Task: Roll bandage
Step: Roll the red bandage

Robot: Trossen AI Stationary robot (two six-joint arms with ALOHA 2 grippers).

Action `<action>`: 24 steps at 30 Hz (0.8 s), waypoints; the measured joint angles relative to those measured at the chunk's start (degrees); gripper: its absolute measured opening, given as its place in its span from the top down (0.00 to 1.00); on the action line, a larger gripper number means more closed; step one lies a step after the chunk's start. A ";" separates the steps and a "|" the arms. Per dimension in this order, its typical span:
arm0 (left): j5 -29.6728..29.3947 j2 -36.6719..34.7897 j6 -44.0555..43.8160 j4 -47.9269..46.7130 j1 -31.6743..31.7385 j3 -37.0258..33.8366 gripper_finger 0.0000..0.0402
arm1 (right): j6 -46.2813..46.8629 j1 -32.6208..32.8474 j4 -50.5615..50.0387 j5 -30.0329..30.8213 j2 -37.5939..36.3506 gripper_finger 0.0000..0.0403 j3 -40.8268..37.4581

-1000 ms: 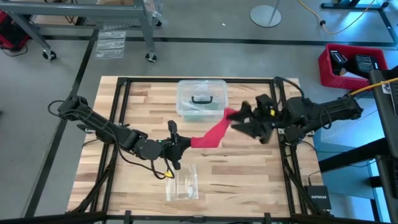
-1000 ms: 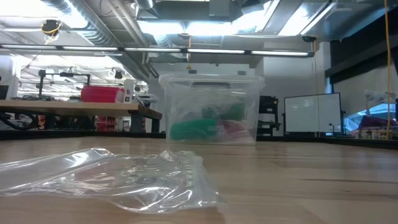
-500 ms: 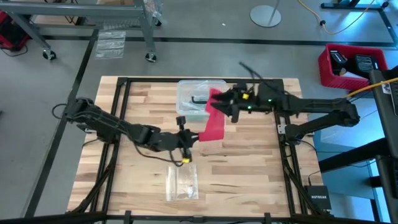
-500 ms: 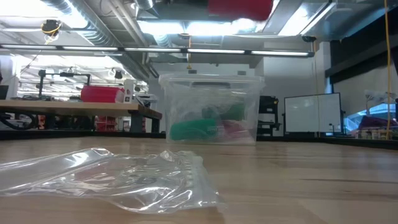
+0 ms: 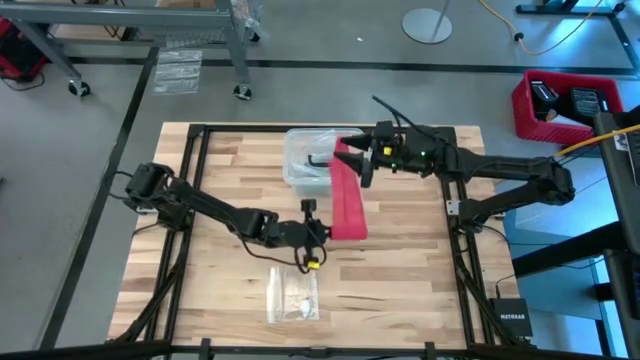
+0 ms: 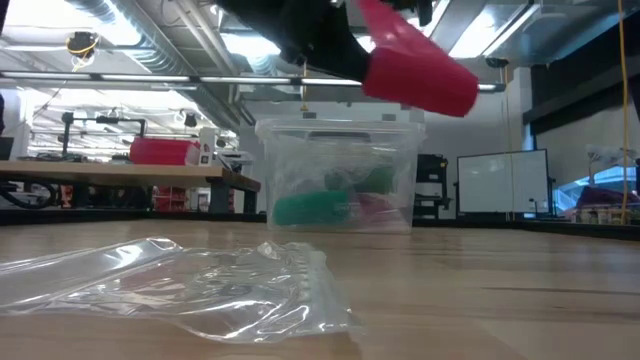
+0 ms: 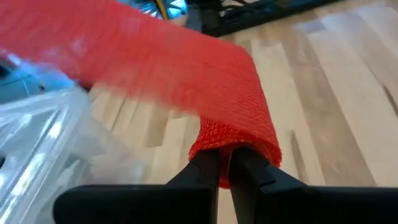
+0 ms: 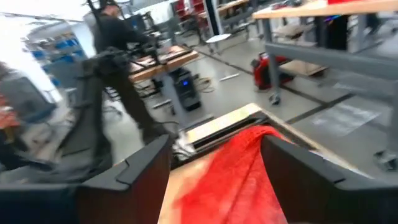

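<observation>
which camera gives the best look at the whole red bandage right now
The high view: the bandage shows full length, stretched between the left gripper and right gripper. Left wrist shows its pinched end and a long stretch, right wrist one blurred stretch, low view a part overhead.

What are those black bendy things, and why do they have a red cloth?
They are two robot arms at a wooden table. One picture looks down from above, one looks across the tabletop, and two come from cameras on the arms' wrists. Each arm ends in a gripper, like two fingers. The left gripper is shut on one end of the red bandage. The right gripper has the other end between its wide-apart fingers, up in the air. On the table are a clear plastic box and a small clear bag.
</observation>
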 joint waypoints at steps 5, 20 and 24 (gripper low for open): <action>-0.10 0.82 1.96 0.92 -0.85 -0.02 0.97 | 1.05 -1.31 -3.23 -0.44 0.69 0.37 -0.02; 0.10 0.47 1.02 0.23 -2.60 -0.02 0.97 | -6.85 -1.64 -19.70 0.25 -0.27 0.37 0.04; 0.04 0.47 -1.22 0.11 -2.79 -0.02 0.97 | -6.38 -1.59 -26.96 -0.45 -3.16 0.37 -0.02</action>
